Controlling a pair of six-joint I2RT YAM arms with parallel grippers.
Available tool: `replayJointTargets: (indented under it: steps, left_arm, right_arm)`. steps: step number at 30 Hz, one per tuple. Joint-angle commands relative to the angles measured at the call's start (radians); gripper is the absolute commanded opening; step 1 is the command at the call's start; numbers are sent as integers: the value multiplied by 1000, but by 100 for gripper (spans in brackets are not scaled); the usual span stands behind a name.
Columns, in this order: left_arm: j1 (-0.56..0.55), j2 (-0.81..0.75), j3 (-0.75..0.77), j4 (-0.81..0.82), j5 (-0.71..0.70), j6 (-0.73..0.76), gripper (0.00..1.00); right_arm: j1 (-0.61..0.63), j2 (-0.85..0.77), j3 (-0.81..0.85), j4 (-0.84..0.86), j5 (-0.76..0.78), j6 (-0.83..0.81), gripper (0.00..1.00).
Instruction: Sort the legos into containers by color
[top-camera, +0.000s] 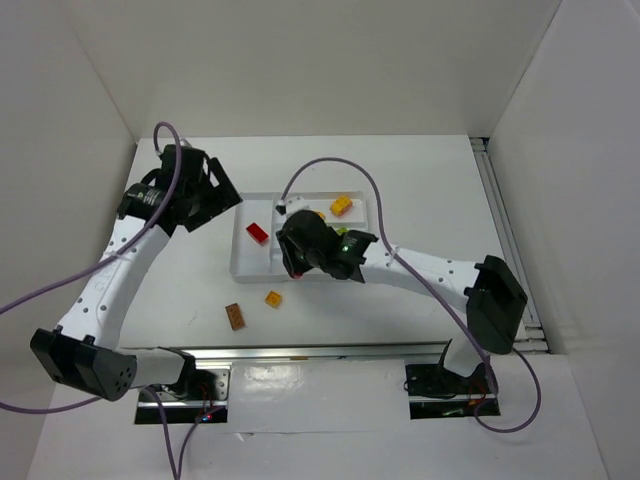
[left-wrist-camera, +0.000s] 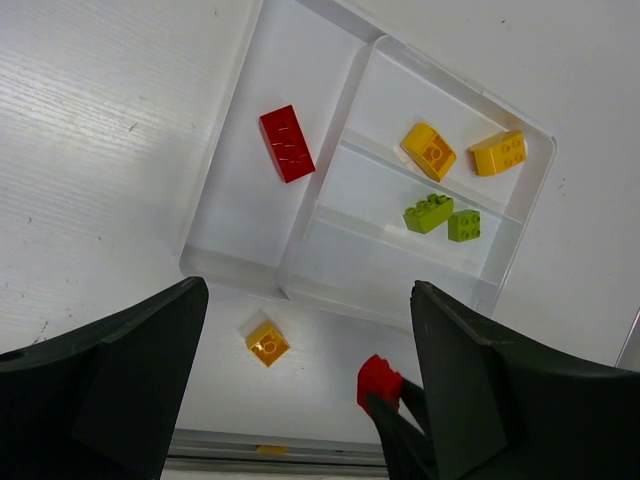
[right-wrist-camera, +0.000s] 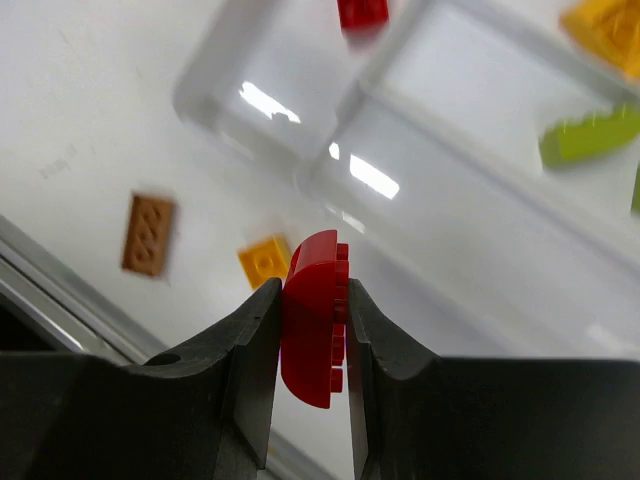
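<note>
My right gripper (right-wrist-camera: 312, 300) is shut on a red rounded lego (right-wrist-camera: 315, 320) and holds it above the table, just off the near edge of the white tray (top-camera: 240, 268). From above, this gripper (top-camera: 293, 265) sits at the tray's front rim. The held lego also shows in the left wrist view (left-wrist-camera: 379, 380). My left gripper (top-camera: 205, 190) is open and empty, up left of the tray. The tall section holds a red lego (left-wrist-camera: 287, 143). One narrow section holds two yellow-orange legos (left-wrist-camera: 429, 151), the middle one two lime green legos (left-wrist-camera: 428, 213).
An orange lego (top-camera: 273, 298) and a brown lego (top-camera: 235, 316) lie loose on the table in front of the tray; both show in the right wrist view, orange (right-wrist-camera: 265, 262) and brown (right-wrist-camera: 148, 234). A metal rail (top-camera: 320, 350) runs along the near edge.
</note>
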Motion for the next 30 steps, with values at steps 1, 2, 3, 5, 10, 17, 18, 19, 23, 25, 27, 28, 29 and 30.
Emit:
replayJointTargets:
  steps: [1, 2, 3, 5, 10, 17, 18, 19, 23, 25, 27, 28, 29, 30]
  left_arm:
    - [12, -44, 52, 11, 25, 28, 93]
    - [12, -55, 52, 1, 25, 28, 93]
    - [12, -55, 64, 1, 25, 28, 93]
    - [23, -75, 64, -13, 12, 28, 93]
    - [75, -107, 73, -117, -42, 28, 93]
    - [162, -188, -55, -202, -76, 8, 92]
    - [184, -202, -95, -202, -59, 8, 92]
    - [193, -202, -115, -202, -59, -3, 91]
    - [193, -211, -219, -202, -32, -15, 89]
    - [193, -211, -270, -188, -19, -15, 89]
    - [193, -220, -292, -165, -7, -15, 89]
    - [193, -220, -302, -156, -7, -15, 89]
    - [193, -220, -302, -156, -7, -15, 89]
    - [193, -220, -302, -156, -7, -15, 89]
  right_arm:
    - [-41, 74, 130, 117, -68, -54, 25]
    - [-54, 100, 154, 135, -68, -68, 25]
    - [-54, 155, 214, 163, -85, -68, 25]
    - [-79, 221, 282, 177, -137, -79, 25]
    - [-113, 413, 456, 211, -189, -88, 25]
    - [-133, 539, 586, 201, -241, -77, 76]
    - [-133, 504, 549, 224, -241, -77, 76]
    - [-133, 477, 520, 240, -229, -77, 76]
    - [-153, 332, 355, 275, -197, -66, 72]
    - [-153, 232, 281, 275, -177, -66, 64]
    - [-144, 177, 176, 275, -189, -86, 62]
    - [-133, 148, 153, 249, -189, -100, 62]
    - [-118, 147, 136, 222, -189, -127, 64]
    - [-99, 147, 136, 188, -189, -137, 67]
